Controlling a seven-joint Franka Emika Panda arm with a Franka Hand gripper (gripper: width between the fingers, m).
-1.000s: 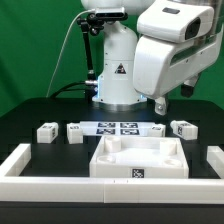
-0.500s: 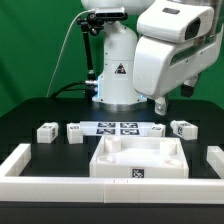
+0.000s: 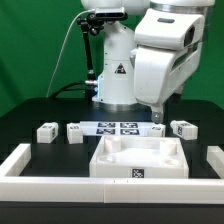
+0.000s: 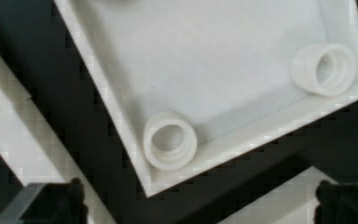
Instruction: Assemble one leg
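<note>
- The tool (image 3: 157,114) is held released and empty, near the large flat white tray-like piece (image 3: 110,168).
- Small white tagged plastic legs (image 3: 46,131) are laid on the black table (image 3: 25,112).

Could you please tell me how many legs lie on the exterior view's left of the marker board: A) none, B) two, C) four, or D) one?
B: a leg and a second leg lie on that side of the marker board.

White leg (image 3: 46,131), black-and-white tag (image 3: 46,133); white tray piece (image 3: 105,160); black table (image 3: 40,108); green backdrop (image 3: 30,50).
</note>
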